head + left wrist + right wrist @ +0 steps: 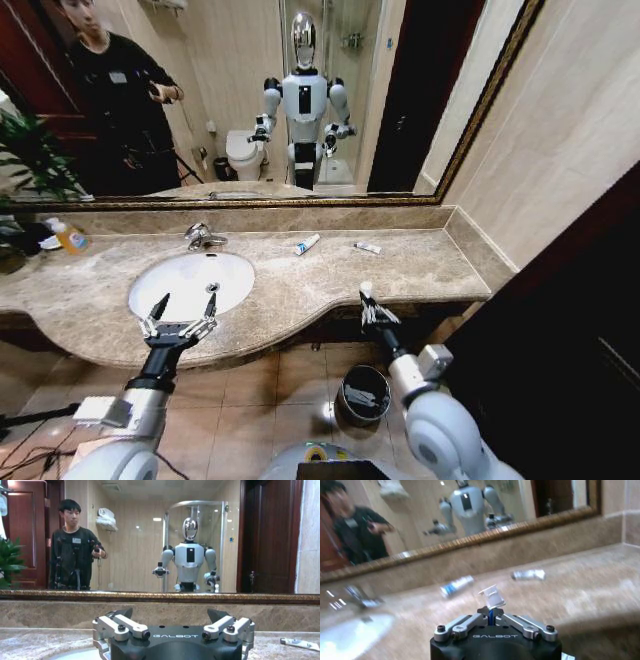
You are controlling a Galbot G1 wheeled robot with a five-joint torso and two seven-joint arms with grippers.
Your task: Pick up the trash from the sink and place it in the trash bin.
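Trash: in the head view your right gripper [366, 297] is pinched on one small white piece [365, 291], held at the counter's front edge. The trash bin [363, 393] sits on the floor almost straight below that gripper, so the drop looks like a lowering move, not a reach. Two white tubes [307, 244] [367, 248] lie on the marble counter [420, 262] behind, well apart from the sink [190, 284]. The basin looks bare.

Left wrist view: your left gripper [172, 619] hangs over the sink's near rim, fingers spread, holding nothing. One tube [299, 643] lies off to its side.

Right wrist view: jaws are together on the white piece [492, 596], which sticks up past the fingertips; both tubes [456, 585] [529, 575] lie flat beyond it.
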